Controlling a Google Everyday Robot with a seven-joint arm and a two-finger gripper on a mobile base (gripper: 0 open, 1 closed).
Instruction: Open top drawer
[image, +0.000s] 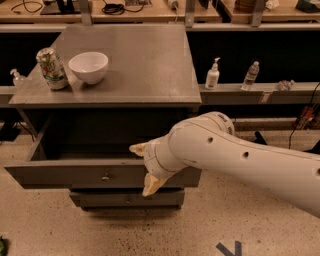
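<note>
Top drawer (65, 174) stands pulled out; gripper (144, 169) straddles its front, fingers spread.

Pulled-out top drawer (60, 174) front blocks the hand (145, 167).

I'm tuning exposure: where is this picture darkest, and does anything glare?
Camera view: darkest inside the top drawer, under the tabletop; the white bowl is brightest, without harsh glare; the hand at the drawer's front edge is evenly lit.
</note>
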